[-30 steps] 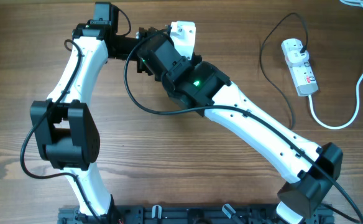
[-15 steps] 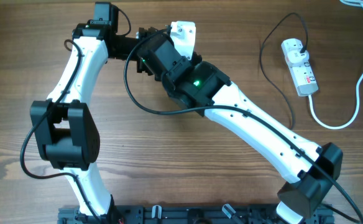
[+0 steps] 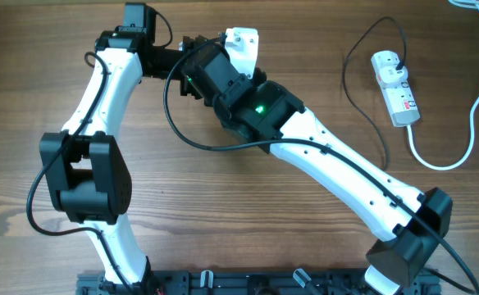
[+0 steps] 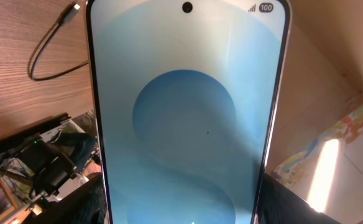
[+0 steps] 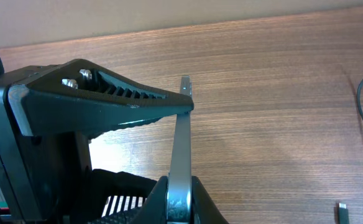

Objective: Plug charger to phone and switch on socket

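My left gripper (image 4: 183, 208) clamps the flat rectangular blue-screened phone (image 4: 188, 118) across its width; my right gripper (image 5: 180, 198) pinches its thin edge; the thin black charger cable (image 4: 31, 67) lies apart

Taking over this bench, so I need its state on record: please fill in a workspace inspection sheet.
Surface: wooden table, no damage seen.
Job's things: phone held off the table, screen lit; socket flat at far right.
Clutter: nothing seen.
Grippers: left gripper shut across the phone's width; right gripper shut on its edge.
Cables: charger cable loops from the socket, plug tip loose on the table; thick white cord runs off the right edge.
Surroundings: pale surface behind the table.
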Motion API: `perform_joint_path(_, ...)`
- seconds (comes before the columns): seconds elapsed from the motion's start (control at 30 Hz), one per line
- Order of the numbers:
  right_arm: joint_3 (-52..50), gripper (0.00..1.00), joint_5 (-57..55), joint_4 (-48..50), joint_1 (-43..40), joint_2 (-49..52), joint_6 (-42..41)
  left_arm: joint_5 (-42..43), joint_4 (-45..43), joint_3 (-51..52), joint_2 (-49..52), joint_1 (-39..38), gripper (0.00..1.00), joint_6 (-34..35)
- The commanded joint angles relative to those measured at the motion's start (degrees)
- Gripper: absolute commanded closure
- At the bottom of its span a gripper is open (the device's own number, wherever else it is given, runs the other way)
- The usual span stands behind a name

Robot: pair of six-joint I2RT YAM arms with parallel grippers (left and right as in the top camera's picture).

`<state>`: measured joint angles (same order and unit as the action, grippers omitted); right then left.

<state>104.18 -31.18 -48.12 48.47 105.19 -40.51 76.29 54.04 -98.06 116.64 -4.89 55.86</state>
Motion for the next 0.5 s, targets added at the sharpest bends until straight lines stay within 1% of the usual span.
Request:
perform_joint_path(0.0,1.1,0.93,-1.0,0.3,-0.3,1.5,-0.2,1.6,0.0,-0.2,-2.4,-0.2,0.33,0.1)
perform_joint_path(0.2,1.1,0.93,-1.0,0.3,-0.3,1.5,-0.2,1.6,0.0,-0.2,-2.4,-0.2,0.33,0.1)
perform_joint_path(0.3,1.1,0.95,-1.0,0.3,-0.3,1.5,-0.1,1.6,0.0,-0.2,-2.4,-0.2,0.33,0.1)
perform_joint_path(0.47,1.1,0.95,-1.0,0.5,-0.3,1.5,-0.2,1.6,0.0,-0.2,-2.4,-0.2,0.33,0.1)
